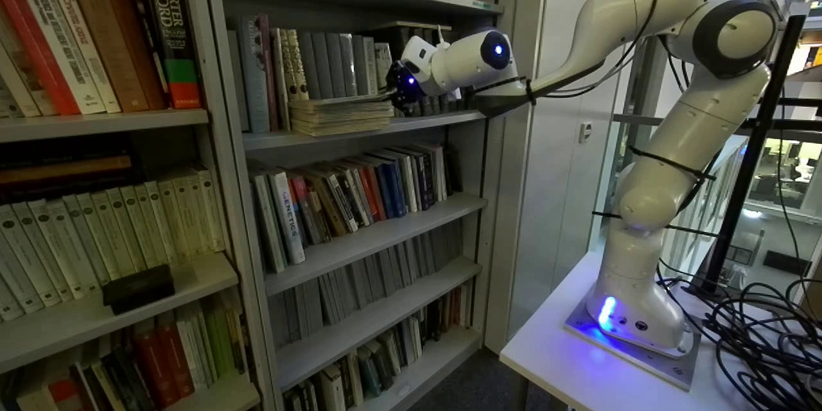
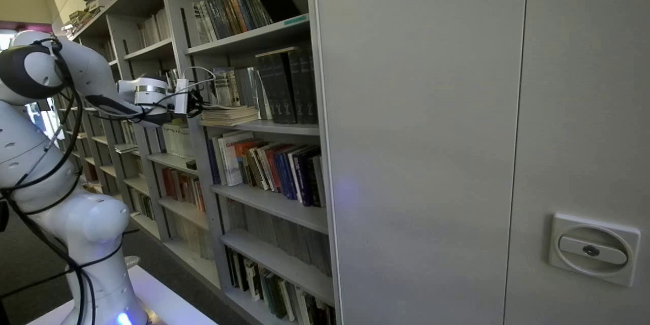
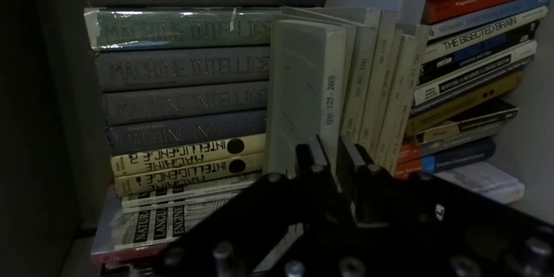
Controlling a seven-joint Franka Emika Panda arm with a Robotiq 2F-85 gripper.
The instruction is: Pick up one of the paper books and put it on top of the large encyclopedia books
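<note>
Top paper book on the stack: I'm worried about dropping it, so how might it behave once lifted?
The top paper book is probably fairly light: it looks thinner than the Machine Intelligence volumes. It may sag at the far end, since the gripper pinches it near one end. Its cover looks smooth, so it might also be slightly slippery.

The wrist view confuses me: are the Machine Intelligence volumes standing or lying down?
Standing: in both exterior views, the Machine Intelligence volumes have vertical spines; the wrist view shows them sideways.
</note>
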